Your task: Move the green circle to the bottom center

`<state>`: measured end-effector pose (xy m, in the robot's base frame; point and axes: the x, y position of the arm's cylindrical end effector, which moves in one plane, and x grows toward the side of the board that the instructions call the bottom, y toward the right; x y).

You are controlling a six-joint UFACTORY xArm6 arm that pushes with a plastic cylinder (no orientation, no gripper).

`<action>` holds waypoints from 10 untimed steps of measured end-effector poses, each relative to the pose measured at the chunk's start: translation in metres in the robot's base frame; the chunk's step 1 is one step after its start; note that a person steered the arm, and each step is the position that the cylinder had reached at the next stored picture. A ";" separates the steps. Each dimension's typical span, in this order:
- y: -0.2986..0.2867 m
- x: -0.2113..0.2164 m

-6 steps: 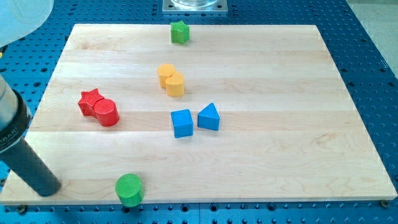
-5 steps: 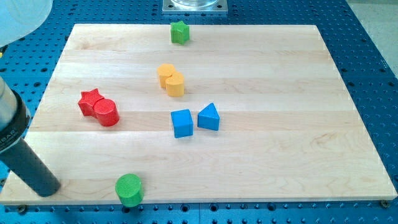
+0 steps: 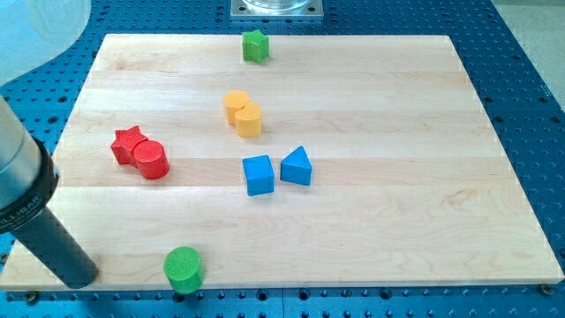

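Note:
The green circle (image 3: pixel 184 268) is a short green cylinder at the wooden board's bottom edge, left of centre. My tip (image 3: pixel 81 276) rests on the board near its bottom left corner, to the left of the green circle with a clear gap between them. The dark rod slants up to the view's left edge.
A red star (image 3: pixel 129 142) touches a red cylinder (image 3: pixel 152 160) at mid left. Two yellow blocks (image 3: pixel 242 113) sit together above centre. A blue cube (image 3: pixel 258 174) and blue triangle (image 3: pixel 297 166) lie at centre. A green star-like block (image 3: pixel 255 45) sits at the board's (image 3: pixel 397 221) top edge.
My tip has slid a little to the right and down, closing some of the gap to the green circle. No block has moved.

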<state>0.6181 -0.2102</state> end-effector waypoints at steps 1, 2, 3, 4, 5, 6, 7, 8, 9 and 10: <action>0.007 0.000; 0.020 0.000; 0.032 0.000; 0.045 0.001; 0.057 0.000; 0.059 0.000; 0.061 0.001; 0.071 0.000; 0.094 0.001; 0.121 0.001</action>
